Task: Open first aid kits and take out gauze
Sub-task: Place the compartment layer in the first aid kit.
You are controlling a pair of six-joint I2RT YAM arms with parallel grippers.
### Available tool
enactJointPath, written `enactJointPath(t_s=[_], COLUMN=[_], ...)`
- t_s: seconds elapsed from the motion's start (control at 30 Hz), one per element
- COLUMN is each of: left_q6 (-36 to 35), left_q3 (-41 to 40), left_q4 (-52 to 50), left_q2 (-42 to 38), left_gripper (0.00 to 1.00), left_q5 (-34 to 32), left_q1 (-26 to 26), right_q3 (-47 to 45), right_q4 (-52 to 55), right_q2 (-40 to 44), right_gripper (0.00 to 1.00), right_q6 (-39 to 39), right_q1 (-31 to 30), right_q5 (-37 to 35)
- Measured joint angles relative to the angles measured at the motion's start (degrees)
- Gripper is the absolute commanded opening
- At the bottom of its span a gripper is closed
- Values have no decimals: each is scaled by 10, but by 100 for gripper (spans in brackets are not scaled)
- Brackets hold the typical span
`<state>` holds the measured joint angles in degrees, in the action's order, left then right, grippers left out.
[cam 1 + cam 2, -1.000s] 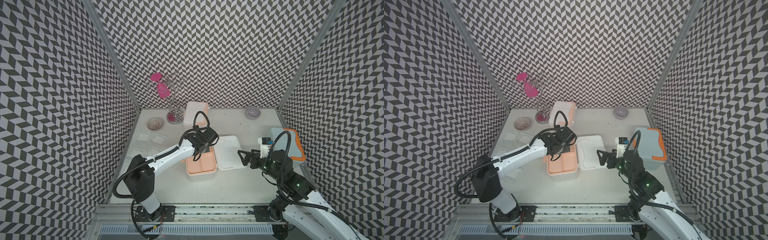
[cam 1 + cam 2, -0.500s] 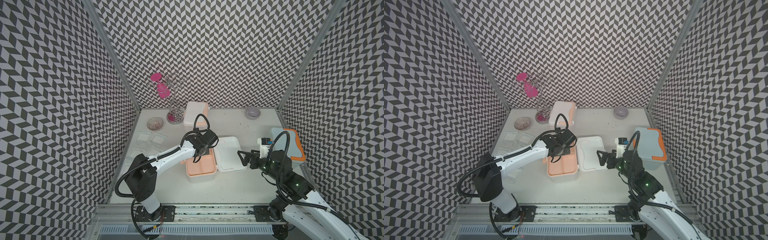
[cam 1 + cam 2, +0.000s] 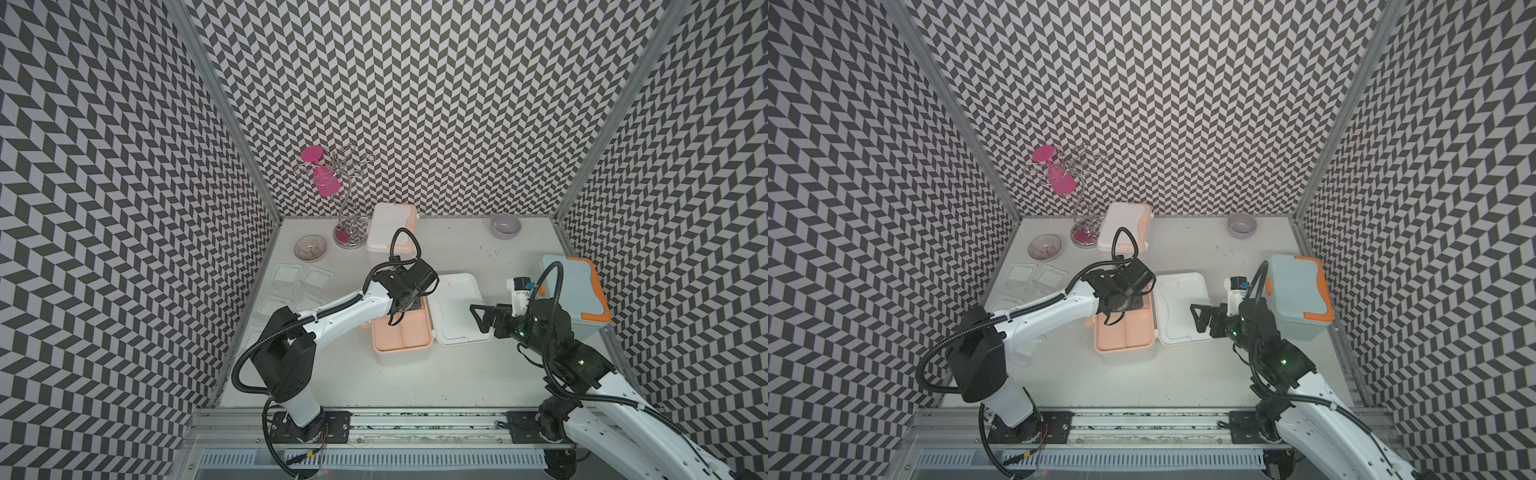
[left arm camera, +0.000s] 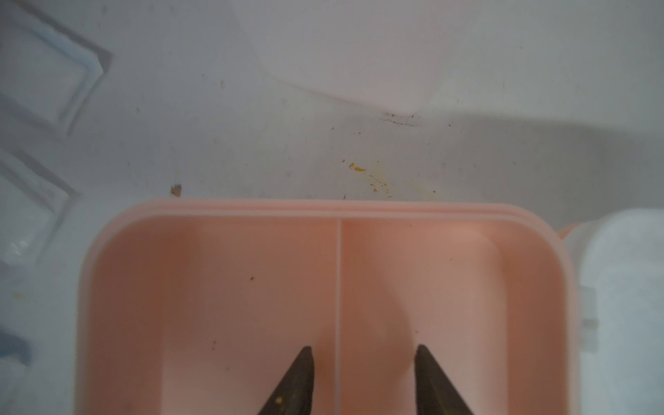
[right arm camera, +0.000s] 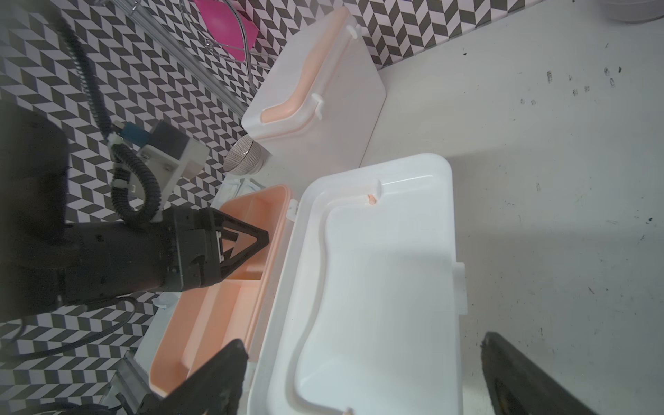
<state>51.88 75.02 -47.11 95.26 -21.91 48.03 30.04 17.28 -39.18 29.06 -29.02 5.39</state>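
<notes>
My left gripper (image 4: 363,350) hangs over the open first aid kit (image 3: 401,337). Its fingers are apart, one on each side of the tray's thin wall. My right gripper (image 5: 361,339) is spread wide above the white lid (image 3: 457,309). I see the gauze (image 3: 318,276) lying on the table (image 3: 457,374) near the left wall.

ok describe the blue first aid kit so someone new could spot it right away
On the white table, look along the edge by the right-hand wall. The pale blue kit stands there, lid shut. It alone is blue with orange trim; the open kit mid-table and the shut kit at the back are white and peach.
</notes>
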Motion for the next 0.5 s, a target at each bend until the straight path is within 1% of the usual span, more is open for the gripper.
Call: enactJointPath(t_s=[0.1, 0.17, 0.27, 0.33, 0.43, 0.5], left_q6=[-12, -21, -32, -41, -52, -63], left_q3=[-9, -25, -56, -80, -118, -157], left_q4=[12, 23, 43, 58, 77, 97], left_q2=[-25, -62, -131, -177, -224, -254], left_gripper=[79, 86, 87, 88, 88, 89], left_q5=[16, 20, 24, 33, 46, 71], left_q1=[0, 0, -10, -28, -71, -105], right_q3=[-1, -2, -8, -13, -22, -30], right_q4=[-7, -12, -23, -28, -41, -50], right_q2=[-9, -14, -20, -23, -31, -35], right_gripper=[100, 100, 100, 100, 100, 100], right_q6=[1, 1, 1, 1, 1, 1], right_q1=[13, 22, 34, 41, 50, 56], right_q5=[14, 24, 41, 50, 67, 76])
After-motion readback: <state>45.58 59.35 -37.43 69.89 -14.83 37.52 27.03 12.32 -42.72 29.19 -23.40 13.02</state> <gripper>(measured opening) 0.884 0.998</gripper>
